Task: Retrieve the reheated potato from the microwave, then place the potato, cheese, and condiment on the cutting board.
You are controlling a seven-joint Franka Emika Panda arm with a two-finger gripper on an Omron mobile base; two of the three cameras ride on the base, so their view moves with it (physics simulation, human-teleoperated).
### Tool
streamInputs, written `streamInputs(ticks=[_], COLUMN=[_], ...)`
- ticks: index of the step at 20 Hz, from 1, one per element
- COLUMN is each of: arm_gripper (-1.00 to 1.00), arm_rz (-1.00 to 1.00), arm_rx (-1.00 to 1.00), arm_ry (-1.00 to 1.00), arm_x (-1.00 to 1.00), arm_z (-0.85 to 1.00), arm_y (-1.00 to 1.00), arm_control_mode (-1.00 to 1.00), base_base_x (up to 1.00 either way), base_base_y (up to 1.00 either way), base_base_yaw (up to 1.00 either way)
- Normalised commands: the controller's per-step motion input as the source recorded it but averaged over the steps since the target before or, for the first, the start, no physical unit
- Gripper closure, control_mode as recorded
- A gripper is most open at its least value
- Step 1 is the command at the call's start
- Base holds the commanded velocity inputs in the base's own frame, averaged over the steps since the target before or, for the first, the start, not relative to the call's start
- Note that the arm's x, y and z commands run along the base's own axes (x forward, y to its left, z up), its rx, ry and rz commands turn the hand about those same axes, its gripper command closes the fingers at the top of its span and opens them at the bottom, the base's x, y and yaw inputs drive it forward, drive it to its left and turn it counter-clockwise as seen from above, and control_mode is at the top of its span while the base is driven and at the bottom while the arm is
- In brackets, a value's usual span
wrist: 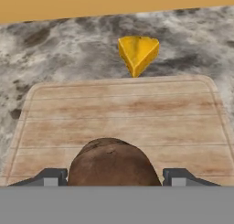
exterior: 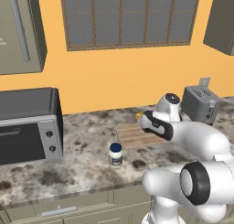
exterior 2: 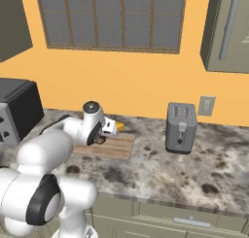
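The brown potato [wrist: 112, 162] sits between the fingertips of my gripper [wrist: 114, 176], which is shut on it just above the near part of the cutting board [wrist: 114, 109]. The yellow cheese [wrist: 138, 54] wedge lies on the stone counter just past the board's far edge, also seen as cheese [exterior: 138, 114] behind my hand. The condiment [exterior: 115, 154], a white jar with a blue lid, stands on the counter left of the cutting board [exterior: 130, 136], nearer the counter's front edge. The microwave is out of view.
A grey toaster oven [exterior: 29, 131] with two knobs stands at the counter's left end. A silver toaster [exterior: 199, 104] stands against the wall right of the board. Wall cabinets hang at both upper corners, and a window spans the orange wall.
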Motion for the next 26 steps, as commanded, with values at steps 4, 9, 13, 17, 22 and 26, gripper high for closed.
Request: streamInputs(ticks=[4, 9, 13, 17, 22, 26], arm_gripper=[1.00, 1.00, 1.00, 1.00, -1.00, -1.00], arm_rz=[-0.03, -0.02, -0.02, -0.02, -0.02, -0.02], arm_rx=[0.00, 0.00, 0.00, 0.00, 0.00, 0.00], arm_ry=[0.00, 0.00, 0.00, 0.00, 0.00, 0.00], arm_x=[0.32, 0.17, 0.12, 0.08, 0.10, 0.00], arm_z=[-0.32, -0.30, -0.25, -0.22, -0.20, -0.02], arm_y=[0.00, 0.00, 0.00, 0.00, 0.00, 0.00], arm_control_mode=[-1.00, -1.00, -1.00, -1.00, -1.00, -1.00], base_base_x=[0.00, 0.00, 0.00, 0.00, 0.00, 0.00], base_base_y=[0.00, 0.00, 0.00, 0.00, 0.00, 0.00], base_base_yaw=[0.00, 0.00, 0.00, 0.00, 0.00, 0.00])
